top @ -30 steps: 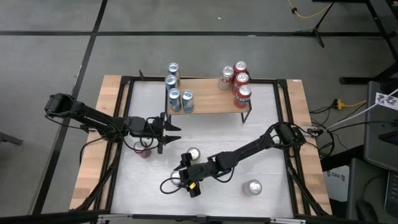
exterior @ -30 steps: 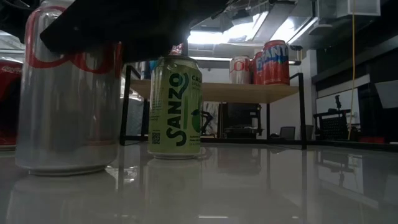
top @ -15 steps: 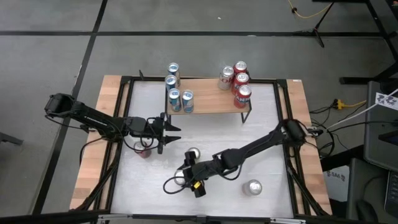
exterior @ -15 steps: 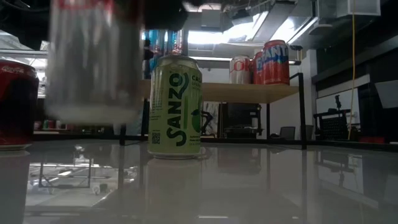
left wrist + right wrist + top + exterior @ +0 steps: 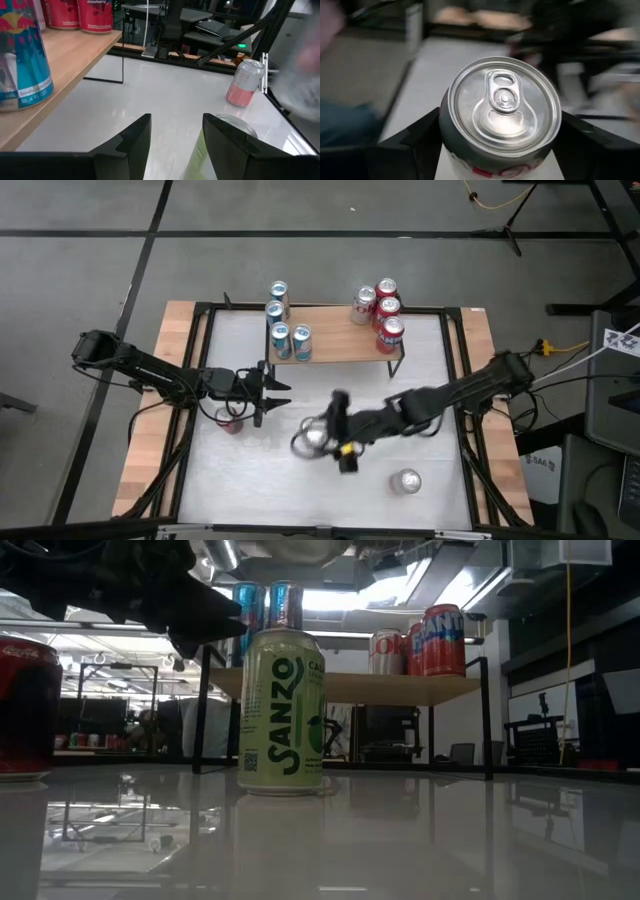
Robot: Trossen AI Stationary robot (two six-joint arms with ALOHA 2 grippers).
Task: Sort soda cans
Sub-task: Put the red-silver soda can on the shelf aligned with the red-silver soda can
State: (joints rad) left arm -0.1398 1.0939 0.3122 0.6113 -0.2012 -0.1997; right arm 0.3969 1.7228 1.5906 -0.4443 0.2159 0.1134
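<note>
Silver-topped can point(image 5: 501, 112) with red lettering; pale green can point(image 5: 282, 711); red cans point(image 5: 388, 308).

Overhead camera straight down, low camera level across table point(image 5: 420, 840), both sharing shelf point(image 5: 340, 345), wrist cameras close.

Held can: we see a silver-grey can point(image 5: 501, 117) with red lettering clamped between dark fingers, its pull-tab top facing the wrist camera; from above it point(image 5: 316, 437) sits mid-table, off the surface.
Green can: a pale yellow-green "SANZO" can point(image 5: 282, 711) stands upright on the white tabletop.
Red can: one point(image 5: 233, 421) stands upright near the table's left side.
Front can: a silver-topped can point(image 5: 406, 481) stands alone toward the front right.
Shelf, left end: four light blue cans point(image 5: 281, 322) stand upright in a cluster.
Shelf, right end: we count three red cans point(image 5: 388, 317) and one silver-grey can point(image 5: 363, 306), all upright.
</note>
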